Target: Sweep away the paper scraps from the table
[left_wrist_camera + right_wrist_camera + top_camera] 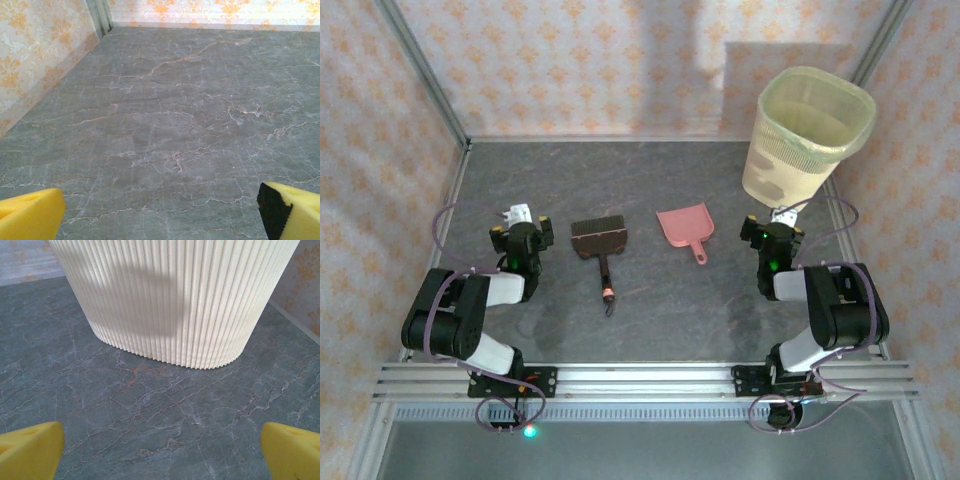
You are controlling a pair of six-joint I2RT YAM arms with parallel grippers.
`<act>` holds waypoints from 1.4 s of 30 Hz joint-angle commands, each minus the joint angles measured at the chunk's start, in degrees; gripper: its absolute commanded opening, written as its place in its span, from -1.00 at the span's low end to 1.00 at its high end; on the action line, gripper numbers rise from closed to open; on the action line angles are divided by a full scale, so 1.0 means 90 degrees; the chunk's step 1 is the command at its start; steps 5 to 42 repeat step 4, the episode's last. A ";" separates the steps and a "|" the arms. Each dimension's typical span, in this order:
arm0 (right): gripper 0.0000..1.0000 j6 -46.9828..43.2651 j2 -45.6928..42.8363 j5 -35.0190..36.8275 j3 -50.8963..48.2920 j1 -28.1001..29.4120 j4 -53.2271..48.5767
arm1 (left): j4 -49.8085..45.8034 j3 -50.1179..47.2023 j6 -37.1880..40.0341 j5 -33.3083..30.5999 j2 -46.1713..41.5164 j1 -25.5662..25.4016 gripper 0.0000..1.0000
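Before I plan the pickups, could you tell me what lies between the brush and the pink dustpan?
Nothing: the top view shows bare table between the brush and the dustpan.

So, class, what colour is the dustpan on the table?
The dustpan is pink, best seen in the top external view.

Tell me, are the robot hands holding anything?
No. The left gripper and right gripper are both open and empty; the brush and dustpan lie untouched on the table.

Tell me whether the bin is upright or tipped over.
Upright. The bin stands on its base in the far right corner of the table, open mouth facing up.
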 commanded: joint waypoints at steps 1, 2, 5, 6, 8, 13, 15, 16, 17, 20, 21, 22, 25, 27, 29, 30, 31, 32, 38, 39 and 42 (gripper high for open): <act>0.99 0.0080 0.0006 0.0161 0.0075 -0.0019 0.0051 | -0.0023 0.0098 -0.0052 0.0032 0.0003 0.0030 0.99; 0.99 0.0079 0.0009 0.0159 0.0075 -0.0019 0.0046 | -0.0024 0.0088 -0.0056 0.0037 0.0003 0.0025 0.99; 0.99 0.0083 0.0003 0.0159 0.0075 -0.0019 0.0046 | -0.0009 0.0076 -0.0052 0.0030 0.0003 0.0032 0.99; 0.99 0.0083 0.0003 0.0159 0.0075 -0.0019 0.0046 | -0.0009 0.0076 -0.0052 0.0030 0.0003 0.0032 0.99; 0.99 0.0083 0.0003 0.0159 0.0075 -0.0019 0.0046 | -0.0009 0.0076 -0.0052 0.0030 0.0003 0.0032 0.99; 0.99 0.0083 0.0003 0.0159 0.0075 -0.0019 0.0046 | -0.0009 0.0076 -0.0052 0.0030 0.0003 0.0032 0.99; 0.99 0.0083 0.0003 0.0159 0.0075 -0.0019 0.0046 | -0.0009 0.0076 -0.0052 0.0030 0.0003 0.0032 0.99; 0.99 0.0083 0.0003 0.0159 0.0075 -0.0019 0.0046 | -0.0009 0.0076 -0.0052 0.0030 0.0003 0.0032 0.99; 0.99 0.0083 0.0003 0.0159 0.0075 -0.0019 0.0046 | -0.0009 0.0076 -0.0052 0.0030 0.0003 0.0032 0.99; 0.99 0.0083 0.0003 0.0159 0.0075 -0.0019 0.0046 | -0.0009 0.0076 -0.0052 0.0030 0.0003 0.0032 0.99; 0.99 0.0083 0.0003 0.0159 0.0075 -0.0019 0.0046 | -0.0009 0.0076 -0.0052 0.0030 0.0003 0.0032 0.99; 0.99 0.0083 0.0003 0.0159 0.0075 -0.0019 0.0046 | -0.0009 0.0076 -0.0052 0.0030 0.0003 0.0032 0.99; 0.99 0.0083 0.0003 0.0159 0.0075 -0.0019 0.0046 | -0.0009 0.0076 -0.0052 0.0030 0.0003 0.0032 0.99; 0.99 0.0083 0.0003 0.0159 0.0075 -0.0019 0.0046 | -0.0009 0.0076 -0.0052 0.0030 0.0003 0.0032 0.99; 0.99 0.0083 0.0003 0.0159 0.0075 -0.0019 0.0046 | -0.0009 0.0076 -0.0052 0.0030 0.0003 0.0032 0.99; 0.99 0.0083 0.0003 0.0159 0.0075 -0.0019 0.0046 | -0.0009 0.0076 -0.0052 0.0030 0.0003 0.0032 0.99; 0.99 0.0083 0.0003 0.0159 0.0075 -0.0019 0.0046 | -0.0009 0.0076 -0.0052 0.0030 0.0003 0.0032 0.99; 0.99 0.0083 0.0003 0.0159 0.0075 -0.0019 0.0046 | -0.0009 0.0076 -0.0052 0.0030 0.0003 0.0032 0.99; 0.99 0.0083 0.0003 0.0159 0.0075 -0.0019 0.0046 | -0.0009 0.0076 -0.0052 0.0030 0.0003 0.0032 0.99; 0.99 0.0083 0.0003 0.0159 0.0075 -0.0019 0.0046 | -0.0009 0.0076 -0.0052 0.0030 0.0003 0.0032 0.99; 0.99 0.0083 0.0003 0.0159 0.0075 -0.0019 0.0046 | -0.0009 0.0076 -0.0052 0.0030 0.0003 0.0032 0.99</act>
